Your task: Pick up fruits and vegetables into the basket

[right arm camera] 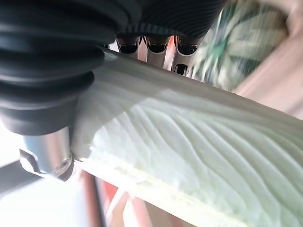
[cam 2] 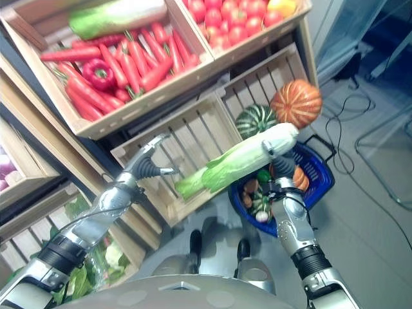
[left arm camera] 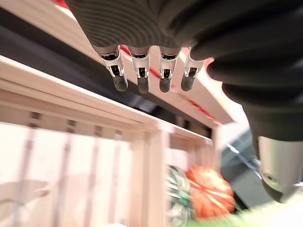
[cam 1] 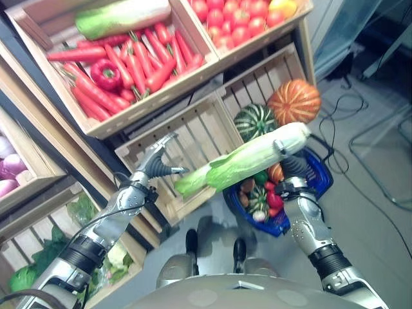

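My right hand (cam 1: 293,166) is shut on the pale stem end of a long napa cabbage (cam 1: 251,158) and holds it level above the blue basket (cam 1: 324,172). Its leafy green end points towards my left hand. In the right wrist view the fingers (right arm camera: 156,45) and thumb (right arm camera: 45,161) wrap the ribbed cabbage (right arm camera: 189,151). Several small vegetables (cam 1: 261,196) lie in the basket, which stands on the floor. My left hand (cam 1: 158,162) hangs open and holds nothing, in front of an empty wooden crate (cam 1: 193,138); its fingers (left arm camera: 142,75) are straight.
A top crate holds long red chili peppers, a red pepper (cam 1: 106,74) and another cabbage (cam 1: 122,16); beside it is a crate of tomatoes (cam 1: 235,19). A green striped squash (cam 1: 253,121) and an orange pumpkin (cam 1: 294,101) sit in a lower crate. Leafy greens (cam 1: 38,261) fill the bottom left crate.
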Available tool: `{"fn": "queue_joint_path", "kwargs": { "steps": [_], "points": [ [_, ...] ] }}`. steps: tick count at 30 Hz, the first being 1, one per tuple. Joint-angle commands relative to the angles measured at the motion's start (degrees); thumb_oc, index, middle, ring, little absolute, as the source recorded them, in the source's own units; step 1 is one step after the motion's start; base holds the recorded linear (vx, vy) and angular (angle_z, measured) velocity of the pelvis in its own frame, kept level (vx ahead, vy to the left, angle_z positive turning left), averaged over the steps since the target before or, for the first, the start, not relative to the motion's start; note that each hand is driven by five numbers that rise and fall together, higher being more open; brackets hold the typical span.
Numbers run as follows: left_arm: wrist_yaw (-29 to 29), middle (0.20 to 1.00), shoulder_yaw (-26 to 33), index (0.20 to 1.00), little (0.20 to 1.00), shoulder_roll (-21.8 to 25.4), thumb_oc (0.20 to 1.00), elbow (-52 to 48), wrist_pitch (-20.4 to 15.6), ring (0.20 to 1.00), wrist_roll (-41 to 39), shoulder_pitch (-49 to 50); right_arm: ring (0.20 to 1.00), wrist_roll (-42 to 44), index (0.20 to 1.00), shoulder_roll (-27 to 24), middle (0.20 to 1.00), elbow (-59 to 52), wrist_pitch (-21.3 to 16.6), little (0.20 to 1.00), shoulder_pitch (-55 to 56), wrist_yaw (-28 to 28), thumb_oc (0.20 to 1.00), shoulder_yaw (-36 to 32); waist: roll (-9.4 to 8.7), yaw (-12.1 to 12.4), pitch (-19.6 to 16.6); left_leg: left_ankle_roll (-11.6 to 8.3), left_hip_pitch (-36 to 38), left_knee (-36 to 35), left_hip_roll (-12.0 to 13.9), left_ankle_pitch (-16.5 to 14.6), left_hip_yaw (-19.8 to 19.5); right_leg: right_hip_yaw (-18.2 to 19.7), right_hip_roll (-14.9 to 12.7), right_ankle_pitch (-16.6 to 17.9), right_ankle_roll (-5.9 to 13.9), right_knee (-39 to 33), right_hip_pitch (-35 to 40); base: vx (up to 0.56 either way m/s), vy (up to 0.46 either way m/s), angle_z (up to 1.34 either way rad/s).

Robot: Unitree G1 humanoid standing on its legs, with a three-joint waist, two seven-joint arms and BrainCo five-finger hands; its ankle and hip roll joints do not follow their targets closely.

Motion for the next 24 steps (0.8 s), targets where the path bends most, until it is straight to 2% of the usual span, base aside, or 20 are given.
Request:
{"fn": "queue_joint_path", "kwargs": {
  "steps": [1, 6, 12, 17, 20, 24],
  "points": [
    [7.3, 1.000, 4.1, 1.000, 1.000, 1.0, 1.000, 0.0, -1.7, 1.000, 0.3, -4.6, 0.200, -1.3, 0.200, 0.5, 0.200, -3.4, -7.5, 0.200, -5.0, -5.1, 0.200, -2.6, -3.09, 0.6, 5.7, 0.98, -3.1, 11.7, -3.5, -10.4, 1.7, 0.2, -1.6, -4.2, 1.98, 10.3, -4.5, -0.15, -0.011, -0.03],
    [12.1, 1.000, 3.1, 1.000, 1.000, 0.3, 1.000, 0.2, -3.1, 1.000, -0.2, -8.0, 0.200, -4.8, 0.200, -1.0, 0.200, 2.2, -10.5, 0.200, -8.9, -14.9, 0.200, -5.8, -3.27, 1.2, 10.3, 0.03, -10.3, 20.9, -3.4, -12.6, 1.7, -0.2, -2.3, -5.9, 1.06, 17.2, -9.7, -0.13, -0.006, 0.02],
    [16.3, 1.000, -2.1, 1.000, 1.000, -1.2, 1.000, 2.7, -3.0, 1.000, -1.5, -17.8, 0.200, -6.8, 0.200, -5.3, 0.200, 15.6, -10.3, 0.200, -22.1, -28.1, 0.200, -8.7, -2.81, 1.9, 15.0, -0.85, -20.8, 32.1, -3.4, -16.4, 1.9, -0.4, -3.2, -8.1, 0.21, 26.1, -18.1, -0.12, -0.008, 0.13],
    [18.9, 1.000, -5.0, 1.000, 1.000, -2.6, 1.000, 4.8, -3.6, 1.000, -0.7, -22.3, 0.200, -3.0, 0.200, -8.1, 0.200, 22.2, -9.7, 0.200, -28.7, -29.3, 0.200, -9.4, -2.12, 2.5, 15.0, -0.59, -28.2, 37.2, -3.9, -17.9, 2.9, -1.1, -4.7, -8.8, 0.54, 32.5, -26.2, -0.07, 0.021, 0.05],
    [20.0, 1.000, -7.0, 1.000, 1.000, -3.1, 1.000, 6.8, -2.5, 1.000, -0.4, -25.4, 0.200, -2.2, 0.200, -9.3, 0.200, 25.6, -7.7, 0.200, -32.4, -29.3, 0.200, -8.7, -1.84, 2.6, 15.0, -0.54, -32.1, 40.2, -4.4, -18.9, 3.1, -1.0, -5.2, -9.4, 0.70, 36.1, -30.7, -0.04, 0.018, 0.04],
    [22.2, 1.000, -8.6, 1.000, 1.000, -3.6, 1.000, 10.3, -3.2, 1.000, -0.6, -30.2, 0.200, -1.4, 0.200, -10.2, 0.200, 29.9, -4.5, 0.200, -37.3, -27.4, 0.200, -6.7, -1.39, 2.7, 15.0, -0.05, -36.4, 42.7, -4.7, -19.7, 3.5, -0.6, -5.1, -9.8, 0.70, 39.5, -36.1, 0.00, 0.004, 0.01]
  ]
}}
